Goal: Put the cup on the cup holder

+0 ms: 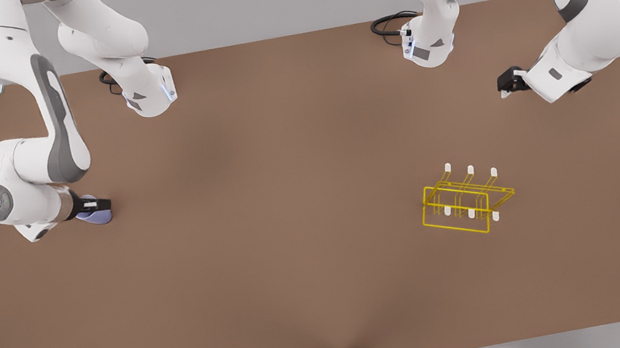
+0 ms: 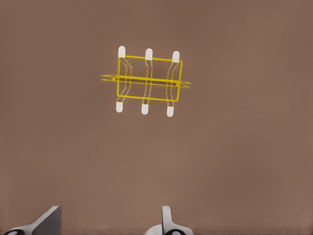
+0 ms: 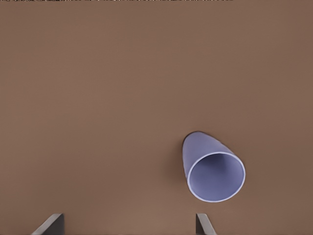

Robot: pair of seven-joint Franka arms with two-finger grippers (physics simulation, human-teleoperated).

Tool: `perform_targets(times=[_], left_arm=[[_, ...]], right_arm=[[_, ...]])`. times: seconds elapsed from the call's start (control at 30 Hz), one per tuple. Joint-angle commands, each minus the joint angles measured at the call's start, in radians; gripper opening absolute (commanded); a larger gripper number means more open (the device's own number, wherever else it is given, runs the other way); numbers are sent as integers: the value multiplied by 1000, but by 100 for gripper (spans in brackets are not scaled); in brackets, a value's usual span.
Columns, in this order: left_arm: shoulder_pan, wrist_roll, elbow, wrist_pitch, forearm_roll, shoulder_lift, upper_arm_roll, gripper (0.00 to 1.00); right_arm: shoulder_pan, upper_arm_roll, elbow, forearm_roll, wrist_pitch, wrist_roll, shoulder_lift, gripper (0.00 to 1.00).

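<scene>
Cup [image 3: 213, 169] stands upright on table [image 3: 98, 98], beside right gripper's [image 3: 129, 226] spread fingers [image 3: 203, 224], not between them.

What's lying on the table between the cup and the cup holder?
Nothing: in the front view, the stretch of brown table between the cup and the cup holder is bare.

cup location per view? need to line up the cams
Front view: cup at the front view's left, at the right gripper.
Left wrist view: looks at the cup holder instead.
Right wrist view: cup, mouth facing the camera.
Shared landmark: brown table.
</scene>
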Motion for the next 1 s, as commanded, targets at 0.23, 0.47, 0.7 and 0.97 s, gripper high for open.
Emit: perform_targets(times=[0.23, 0.47, 0.7, 0.97], left_arm=[[0, 35, 0, -41, 2, -1, 0, 100], [0, 33, 0, -52, 2, -1, -2, 100], [0, 33, -2, -55, 2, 1, -2, 100], [0, 32, -3, -72, 2, 1, -5, 100]], right_arm=[[-108, 0, -106, -2, 326, -83, 41, 100], [-102, 2, -167, -8, 340, -77, 33, 98], [-117, 0, -224, -12, 375, -82, 32, 95], [-137, 0, -238, -51, 480, -83, 75, 92]])
